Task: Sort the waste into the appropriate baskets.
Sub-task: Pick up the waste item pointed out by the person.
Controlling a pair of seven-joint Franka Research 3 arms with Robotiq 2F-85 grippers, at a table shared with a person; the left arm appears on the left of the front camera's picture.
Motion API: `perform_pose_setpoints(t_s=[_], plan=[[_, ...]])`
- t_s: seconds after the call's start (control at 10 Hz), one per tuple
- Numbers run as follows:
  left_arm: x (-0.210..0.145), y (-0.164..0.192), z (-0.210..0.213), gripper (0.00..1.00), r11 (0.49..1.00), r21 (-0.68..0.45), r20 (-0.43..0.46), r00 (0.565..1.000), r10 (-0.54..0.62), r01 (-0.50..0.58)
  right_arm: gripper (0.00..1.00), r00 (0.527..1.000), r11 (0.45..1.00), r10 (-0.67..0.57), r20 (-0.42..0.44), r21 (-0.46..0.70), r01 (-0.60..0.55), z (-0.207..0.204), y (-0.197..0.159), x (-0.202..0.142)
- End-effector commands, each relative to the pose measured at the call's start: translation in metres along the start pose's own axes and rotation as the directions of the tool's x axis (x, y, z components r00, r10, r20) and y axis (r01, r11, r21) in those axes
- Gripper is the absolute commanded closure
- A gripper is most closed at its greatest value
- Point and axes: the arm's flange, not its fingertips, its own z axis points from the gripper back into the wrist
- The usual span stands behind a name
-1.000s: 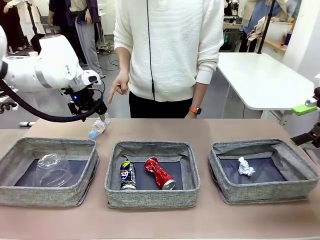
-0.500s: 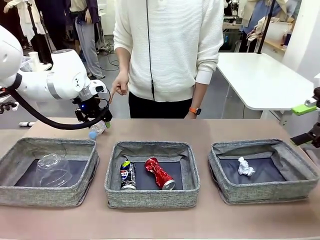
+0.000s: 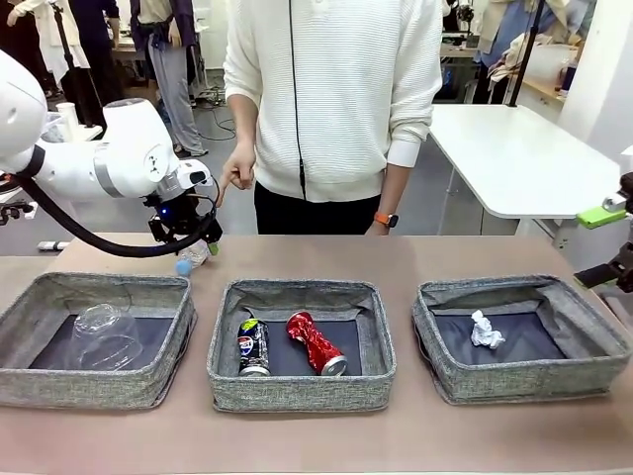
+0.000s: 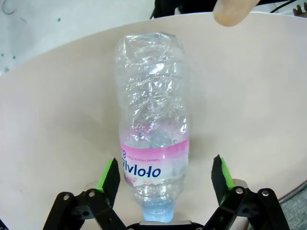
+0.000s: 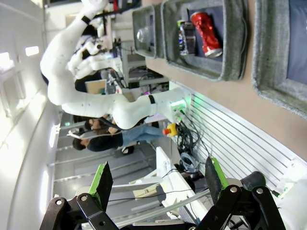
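Front view: the left gripper point(image 3: 188, 240) is down on the table behind the left basket point(image 3: 94, 336), straddling the small blue-capped bottle point(image 3: 190, 255). Cup, cans and paper ball already lie in their bins; the person's hand point(image 3: 235, 170) hangs close by.

Left wrist view: the crumpled bottle point(image 4: 152, 129) lies between the green pads point(image 4: 110, 175), jaws apart, not touching it. Next: squeeze, then lift.

Right wrist view: the right gripper point(image 5: 158, 184) stands wide, empty, off the table.
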Motion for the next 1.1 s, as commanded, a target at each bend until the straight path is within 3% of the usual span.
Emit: perform_pose_setpoints(t_s=[0.0,0.1,0.2,0.4,0.5,0.6,1.0], plan=[[0.004,0.0,0.003,0.57,0.999,0.048,-0.026,1.0,0.01,-0.009,0.0,1.0,1.0,0.011,-0.002,0.016,-0.011,0.002,0.002,0.0],[0.004,0.0,0.003,0.92,0.999,0.048,-0.026,1.0,0.01,-0.009,0.0,1.0,1.0,0.011,-0.002,0.016,-0.011,0.002,0.002,0.0],[0.004,0.0,0.003,1.0,0.999,0.045,-0.025,1.0,0.011,-0.01,0.0,1.0,1.0,0.011,-0.002,0.016,-0.011,0.002,0.002,0.0],[0.004,0.001,0.002,1.0,0.999,0.048,-0.03,0.999,0.013,-0.011,0.0,1.0,1.0,0.011,-0.002,0.016,-0.011,0.002,0.002,0.0],[0.005,0.001,0.003,0.94,0.999,0.047,-0.03,0.999,0.016,-0.014,0.0,1.0,1.0,0.011,-0.002,0.016,-0.011,0.002,0.002,0.0],[0.005,0.002,0.003,1.0,0.999,0.047,-0.028,0.999,0.025,-0.024,0.0,1.0,1.0,0.011,-0.002,0.016,-0.011,0.002,0.002,0.0],[0.004,0.011,0.013,1.0,0.994,0.05,-0.061,0.993,0.1,-0.097,0.0,1.0,1.0,0.011,-0.002,0.016,-0.011,0.002,0.002,0.0]])
